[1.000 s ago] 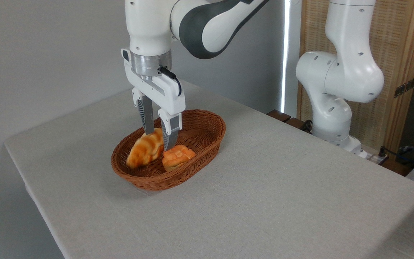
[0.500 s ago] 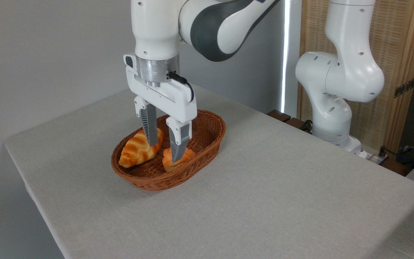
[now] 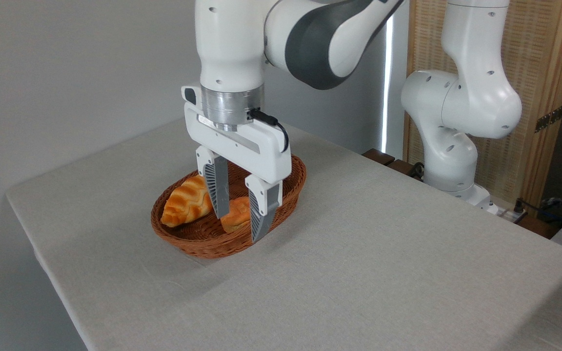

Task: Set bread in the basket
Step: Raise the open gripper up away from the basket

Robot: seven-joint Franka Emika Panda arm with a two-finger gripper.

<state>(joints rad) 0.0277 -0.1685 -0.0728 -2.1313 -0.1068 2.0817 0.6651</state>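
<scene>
Camera view, fixed, looking down across a grey cloth-covered worktop (image 3: 359, 273).

Item: basket (image 3: 203, 246). Oval, shallow, reddish-brown woven wicker, standing on the worktop toward its left half. Far rim partly hidden behind the robot's hand.

Contents, two pieces:
- bread (image 3: 186, 202). Long, flattish, pale golden loaf with scored crust, lying inside the basket at its left end, tilted, with its lower tip toward the left rim and its upper end leaning toward the back wall. Right end hidden behind the left finger of the hand. Nothing grips it.
- bun (image 3: 237, 219). Small, round, darker orange, lying in the basket just right of the loaf, seen in the gap between the two fingers and partly covered by the right one. Whether bun and loaf touch cannot be told.

Item: hand (image 3: 238, 228). White body, two grey ribbed fingers pointing down, spread apart and empty. It hangs over the near right part of the basket; the left fingertip shows in front of the basket's inside, the right fingertip in front of the near rim. Contact with the wicker cannot be told.

Item: arm (image 3: 456, 97). White with dark grey joints, base at the worktop's far right edge.

Background: plain grey wall (image 3: 66, 73) at left; woven screen in a wooden frame (image 3: 544, 58) at right.
</scene>
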